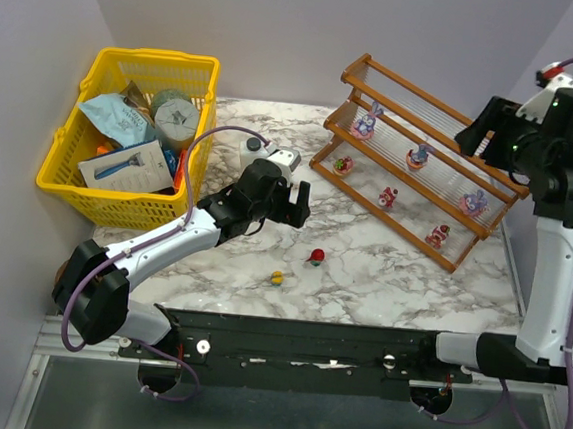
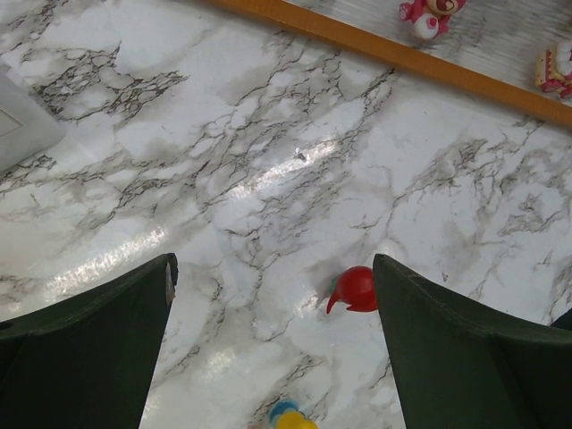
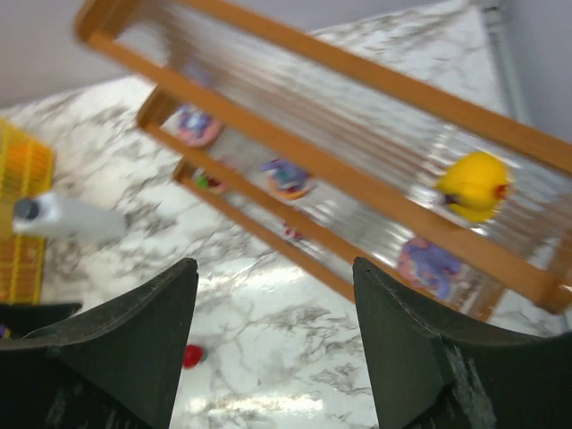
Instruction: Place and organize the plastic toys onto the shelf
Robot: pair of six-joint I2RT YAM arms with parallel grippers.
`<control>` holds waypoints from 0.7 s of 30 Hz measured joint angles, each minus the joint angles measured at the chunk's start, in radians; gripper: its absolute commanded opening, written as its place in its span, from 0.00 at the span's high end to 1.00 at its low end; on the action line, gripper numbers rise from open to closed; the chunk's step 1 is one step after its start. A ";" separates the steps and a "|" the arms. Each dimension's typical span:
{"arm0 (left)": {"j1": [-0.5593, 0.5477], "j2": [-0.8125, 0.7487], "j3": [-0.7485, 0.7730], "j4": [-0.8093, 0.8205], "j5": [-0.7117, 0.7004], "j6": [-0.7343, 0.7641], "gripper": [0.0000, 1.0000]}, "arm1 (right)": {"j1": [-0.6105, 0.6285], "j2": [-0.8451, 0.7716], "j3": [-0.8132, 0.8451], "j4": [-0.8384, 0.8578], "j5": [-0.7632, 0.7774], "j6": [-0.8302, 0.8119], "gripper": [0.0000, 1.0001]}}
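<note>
At the far left corner of the surface (image 1: 381, 283), the yellow basket (image 1: 64, 170) is holding packets and boxes that are no part of the job, and a white bottle (image 1: 255, 153) is standing just beside its right wall. Right of the bottle, the left pincer (image 2: 274, 268) is hovering low over the marble with its fingers spread wide and nothing between them. It is probably lining up on the red toy (image 2: 356, 290), which is lying loose near the middle of the surface, just inside the right finger. The yellow-and-blue toy (image 1: 276, 277) is lying a little nearer the front edge, apart from the red one; these two seem to be the only pieces waiting for a place. Towards the far right corner, the shelf (image 1: 444, 138) is standing slanted, so each figure is resting against a rail rather than sliding off. Three purple bunnies (image 1: 418, 156) are sitting spaced along the upper tier and three pink-red figures (image 1: 388, 196) along the lower one, which suggests sorting by kind. In the right wrist view a yellow toy (image 3: 474, 186) is perching higher up, by the right end. The right pincer (image 3: 275, 268) is hanging above the shelf near the right edge, opened wide and carrying nothing.
</note>
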 measured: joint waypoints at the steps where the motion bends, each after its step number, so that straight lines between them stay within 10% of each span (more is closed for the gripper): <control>1: 0.000 0.000 0.000 0.000 -0.004 0.000 0.01 | 0.045 -0.025 -0.034 0.017 -0.010 -0.007 0.23; 12: 0.018 -0.012 -0.009 0.000 -0.079 0.000 0.01 | 0.512 -0.279 -0.668 0.294 -0.010 -0.026 0.22; 21: 0.046 -0.054 -0.038 0.002 -0.157 -0.019 0.01 | 0.850 -0.135 -0.936 0.524 0.093 0.031 0.19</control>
